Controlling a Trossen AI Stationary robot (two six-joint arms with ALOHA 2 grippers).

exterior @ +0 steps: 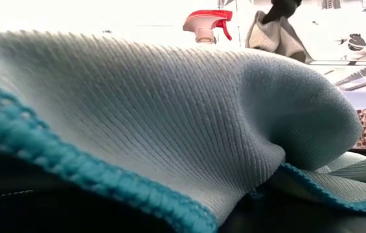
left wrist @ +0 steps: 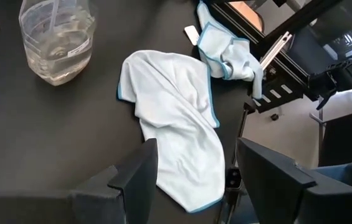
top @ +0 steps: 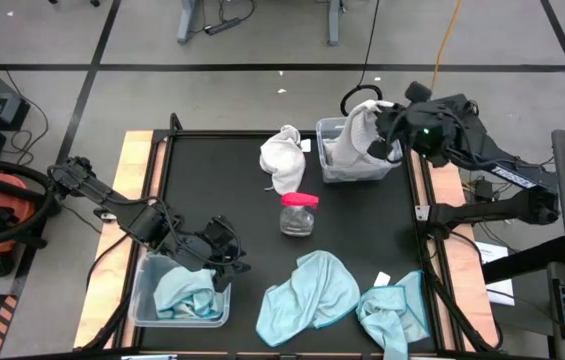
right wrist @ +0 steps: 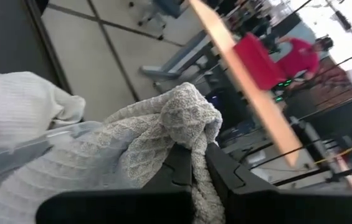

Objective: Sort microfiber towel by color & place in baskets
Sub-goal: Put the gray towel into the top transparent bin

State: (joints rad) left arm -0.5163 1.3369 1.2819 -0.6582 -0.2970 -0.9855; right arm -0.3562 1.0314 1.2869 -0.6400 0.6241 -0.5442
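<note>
Dangling from the right gripper (right wrist: 199, 163), jaws clamped tight on it, the grey towel (top: 360, 128) hangs over the far basket (top: 334, 172). Released off-centre, it could drape the rim. The left gripper (top: 224, 262) gapes empty beside the near basket (top: 142, 300). Blue cloth (exterior: 170, 116) blocks the low view.
</note>
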